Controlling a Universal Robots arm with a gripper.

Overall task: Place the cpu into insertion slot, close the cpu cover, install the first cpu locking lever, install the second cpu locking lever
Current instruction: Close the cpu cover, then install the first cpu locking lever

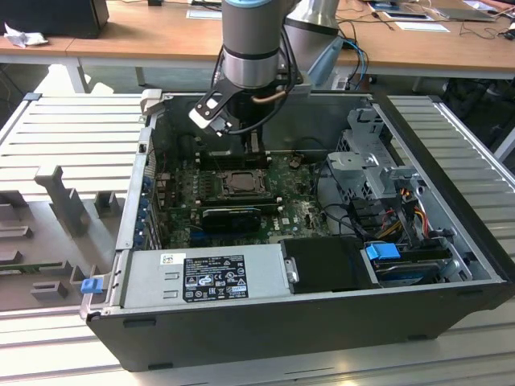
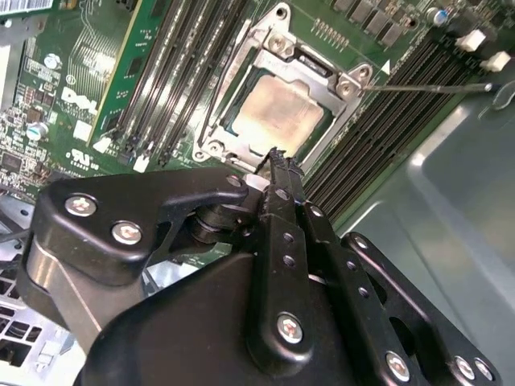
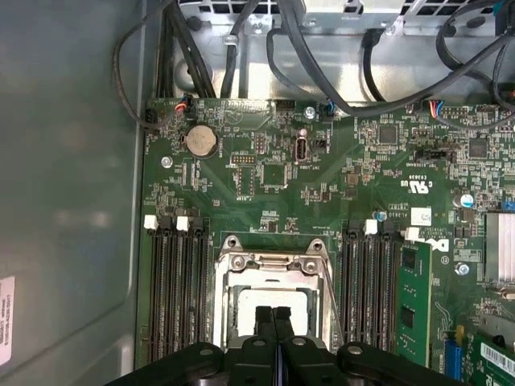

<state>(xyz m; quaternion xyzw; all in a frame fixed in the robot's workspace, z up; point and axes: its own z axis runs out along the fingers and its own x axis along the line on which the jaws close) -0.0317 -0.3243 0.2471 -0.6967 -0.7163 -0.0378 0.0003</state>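
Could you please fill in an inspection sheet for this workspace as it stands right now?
Surface: a ribbed metal table carries an open computer case.
Job's things: the cpu is seated on the motherboard. The cpu cover lies down around it. One thin locking lever sticks out sideways, apparently unlatched.
Clutter: grey fixture blocks sit at the exterior view's left.
Grippers: the end effector is shut on nothing, with its tips right by the cpu cover. Whether they touch it is unclear.
Cables: black leads run along the case wall. A coloured bundle lies at the exterior view's right.
Surroundings: wooden desks stand behind.
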